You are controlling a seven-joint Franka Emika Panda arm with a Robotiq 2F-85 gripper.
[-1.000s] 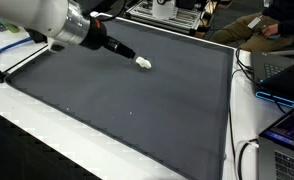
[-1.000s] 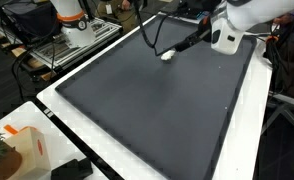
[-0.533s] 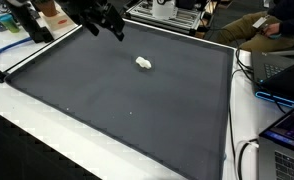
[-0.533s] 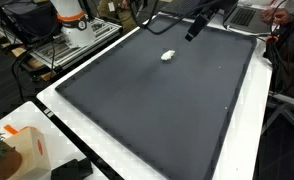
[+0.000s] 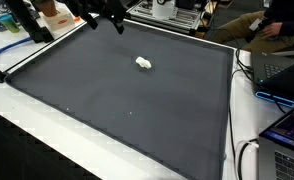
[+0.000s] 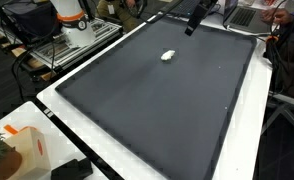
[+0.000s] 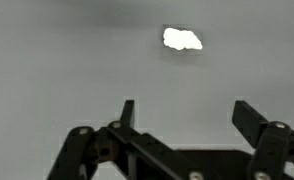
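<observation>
**Raised Clear of the Mat, Jaws Wide, Nothing Held**

Covers nearly all of the white table (image 6: pixel 243 130): a dark mat (image 5: pixel 127 110), flat, bare but for one small thing. Hangs high over the mat's far edge in both exterior views: the gripper (image 5: pixel 115 24), well apart from everything below. Looks straight down in the wrist view, jaws spread wide and nothing between them.

Reads as a hover with no grasp begun. To take the thing below, calls for coming down over it, centring it between the open fingers (image 7: pixel 249 115), and closing only once low enough to straddle it.

Lies alone on the far half of the mat: a white lump (image 5: pixel 143 63), small, irregular, a little longer than wide. Sits in the upper part of the wrist view, roughly in line with the gap between the fingers. Glares bright against the grey, too washed out to tell the material. Seems light, so likely to skid under a nudging fingertip.
</observation>
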